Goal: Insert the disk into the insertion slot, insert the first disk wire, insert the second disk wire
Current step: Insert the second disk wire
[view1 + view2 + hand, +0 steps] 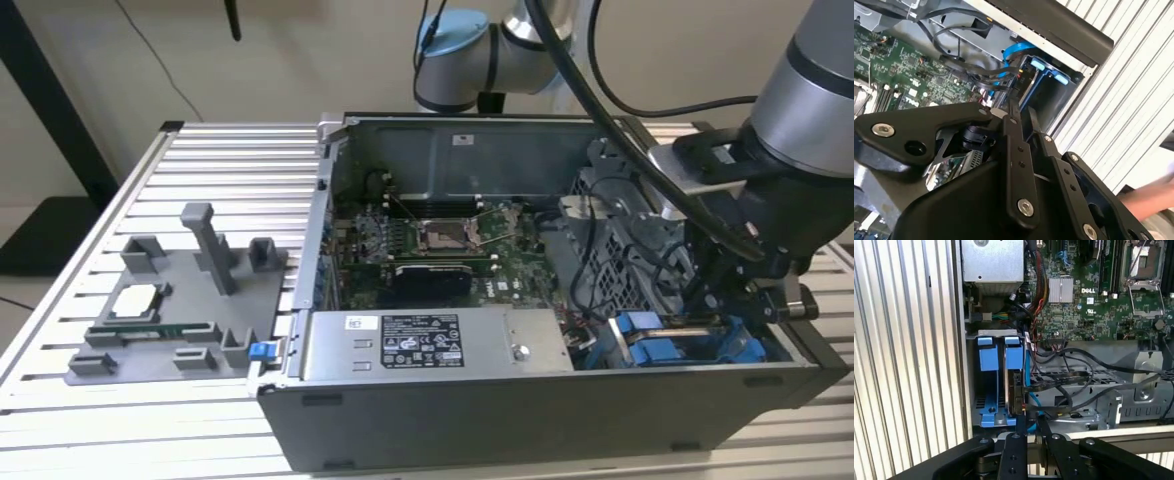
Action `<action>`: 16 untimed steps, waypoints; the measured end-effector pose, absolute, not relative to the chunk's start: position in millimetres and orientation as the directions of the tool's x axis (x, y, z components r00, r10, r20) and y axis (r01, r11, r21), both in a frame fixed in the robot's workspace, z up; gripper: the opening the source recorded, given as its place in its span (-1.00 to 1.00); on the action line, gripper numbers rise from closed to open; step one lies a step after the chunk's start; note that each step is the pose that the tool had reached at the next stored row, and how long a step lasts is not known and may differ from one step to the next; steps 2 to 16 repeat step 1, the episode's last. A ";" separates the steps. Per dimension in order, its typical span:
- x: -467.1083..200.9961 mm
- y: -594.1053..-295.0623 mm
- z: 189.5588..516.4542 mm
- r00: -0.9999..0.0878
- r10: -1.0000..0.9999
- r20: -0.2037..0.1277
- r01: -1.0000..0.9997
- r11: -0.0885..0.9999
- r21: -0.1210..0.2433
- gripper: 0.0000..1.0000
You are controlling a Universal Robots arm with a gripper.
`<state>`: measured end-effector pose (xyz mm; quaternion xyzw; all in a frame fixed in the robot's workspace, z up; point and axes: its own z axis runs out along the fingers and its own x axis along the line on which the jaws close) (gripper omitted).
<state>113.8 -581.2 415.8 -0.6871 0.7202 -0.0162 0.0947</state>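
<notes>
The gripper (1026,432) hung over the disk (1016,392) seated in its blue bay (990,417); fingers open. Black cables (1064,380) beside it risked snagging.

Disk (1017,392) upright (edge-on) in blue bay, wire attached.

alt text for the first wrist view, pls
The gripper hangs just above a blue drive bay in an open computer case, where the disk stands on edge in the bay with dark cables running off its side. A green motherboard lies beyond, and a ribbed metal table beside the case.
</notes>
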 end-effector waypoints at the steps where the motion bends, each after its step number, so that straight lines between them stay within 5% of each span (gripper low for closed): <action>1: 113.8 -581.1 415.8 -0.038 -0.993 -0.114 -0.987 0.055 -0.153 1.00; 16: 113.8 -581.1 415.8 -0.038 -0.993 -0.114 -0.987 0.055 -0.153 1.00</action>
